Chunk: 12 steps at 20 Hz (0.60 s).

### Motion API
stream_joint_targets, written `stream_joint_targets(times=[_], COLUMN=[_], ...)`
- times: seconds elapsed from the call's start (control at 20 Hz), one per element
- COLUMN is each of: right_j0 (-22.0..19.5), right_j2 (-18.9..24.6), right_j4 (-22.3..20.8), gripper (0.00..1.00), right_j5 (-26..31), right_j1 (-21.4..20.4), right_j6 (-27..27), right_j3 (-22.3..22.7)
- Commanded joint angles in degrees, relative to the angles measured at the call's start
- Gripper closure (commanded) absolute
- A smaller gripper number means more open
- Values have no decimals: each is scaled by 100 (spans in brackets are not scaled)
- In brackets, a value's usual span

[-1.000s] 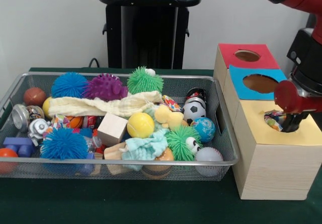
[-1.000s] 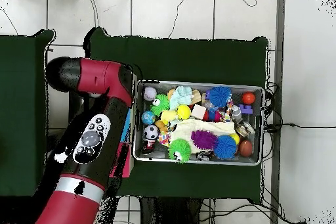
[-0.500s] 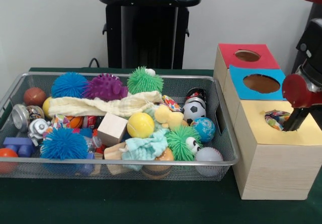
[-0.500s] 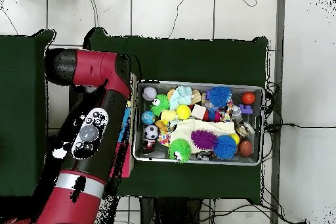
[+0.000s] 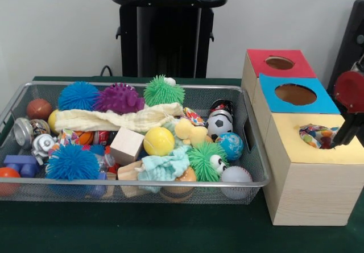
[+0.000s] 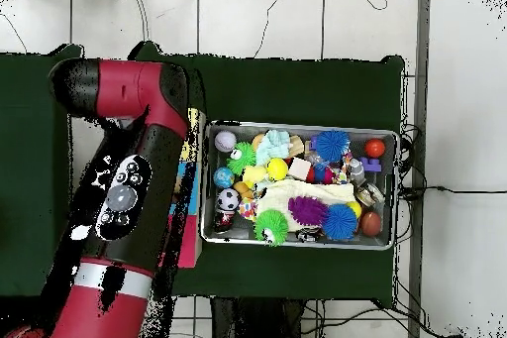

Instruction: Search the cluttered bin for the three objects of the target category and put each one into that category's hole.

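A wire bin (image 5: pixel 142 183) holds a jumble of toys: blue spiky balls (image 5: pixel 72 162), a purple one (image 5: pixel 119 98), a green one (image 5: pixel 163 90), a soccer ball (image 5: pixel 219 124), a yellow ball (image 5: pixel 158 141), a wooden cube (image 5: pixel 127 145) and cloths (image 5: pixel 116 119). To its right stand three boxes with holes, topped red (image 5: pixel 278 63), blue (image 5: pixel 293 94) and yellow (image 5: pixel 296 150). A multicoloured item (image 5: pixel 316 135) lies in the yellow box's hole. My gripper (image 5: pixel 345 132) hangs at the right edge, just beside that hole. In the overhead view my arm (image 6: pixel 129 185) covers the boxes, left of the bin (image 6: pixel 297 124).
Dark green cloth (image 5: pixel 142 224) covers the table around the bin. The bin also holds a globe ball (image 5: pixel 231 145), a silver bell (image 5: pixel 25 131), a brown ball (image 5: pixel 38 108) and blue blocks (image 5: pixel 20 165).
In the front view my gripper has drawn back up and to the right, from inside the yellow hole to its right rim. In the overhead view the arm has swung left.
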Motion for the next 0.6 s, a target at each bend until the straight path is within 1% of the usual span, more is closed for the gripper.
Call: stream_joint_targets(times=[0.05, 0.25, 0.4, 0.6], right_j0=[-201, -201, -187, -162], right_j2=[9, -131, -207, -168], right_j4=[-350, -474, -575, -676], gripper=[100, 100, 100, 100], right_j5=[563, 803, 987, 952], right_j1=[-45, -37, -76, -151], right_j6=[1587, 1563, 1580, 1535], right_j3=[-41, -62, 44, 263])
